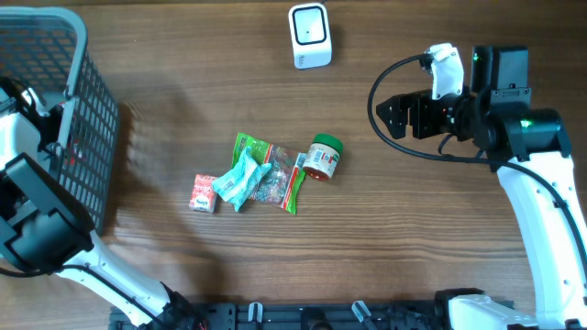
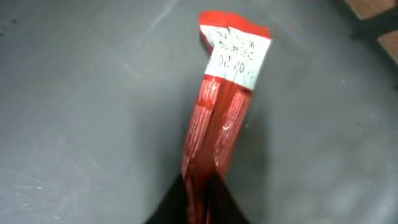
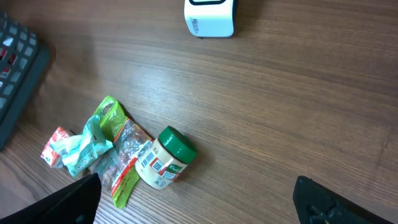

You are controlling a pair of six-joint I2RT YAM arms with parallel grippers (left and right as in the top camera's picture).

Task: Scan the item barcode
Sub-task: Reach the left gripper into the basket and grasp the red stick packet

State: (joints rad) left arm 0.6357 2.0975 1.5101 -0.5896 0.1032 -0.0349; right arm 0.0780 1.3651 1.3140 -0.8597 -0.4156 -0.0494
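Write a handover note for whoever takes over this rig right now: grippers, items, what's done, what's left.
Left gripper: shut on a red foil packet with a white label, apparently inside the grey mesh basket.
Right gripper: open, empty, over the wooden table.
White box scanner: far edge, centre.
Mid-table cluster: green-lidded jar, green-edged clear bag, teal wrapper, small red carton.
Done: packet gripped.
Left: lift it out, present its barcode to the scanner.

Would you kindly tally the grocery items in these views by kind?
Jars: 1, green-lidded jar
Packets: 3, green bag, teal wrapper, red packet
Boxes: 1, small red box
Total: 5
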